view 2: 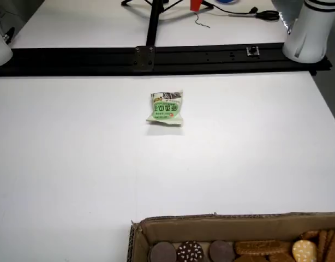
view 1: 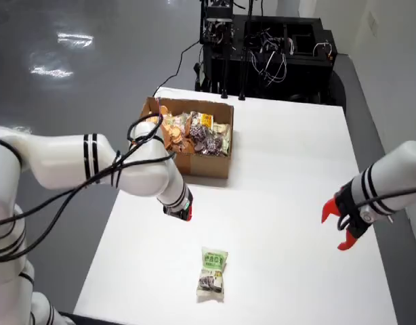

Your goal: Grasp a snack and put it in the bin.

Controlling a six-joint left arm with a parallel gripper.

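Lying nearest the front edge in the view from above, a single green-and-white snack packet rests flat on the white table, alone, with bare surface all round it. In the low view from the far side of the table the same packet sits well apart from the box, its green label turned up.

Just beyond the packet in the view from above, the white arm that enters from the left bends down over the table, and its claw hangs above the surface, a little to the left of the packet and not touching it. Only a dark wrist and a red tip show; whether the claw is released or clenched I cannot tell, and nothing can be seen in it.

At the right edge of that view a second white arm holds its red fingers spread, above the table.

Farther back stands a cardboard box, open at the top and heaped with snack packets and biscuits. Its near wall and a row of round biscuits fill the bottom of the low view.

Behind the table, a black equipment rack with loose cables.
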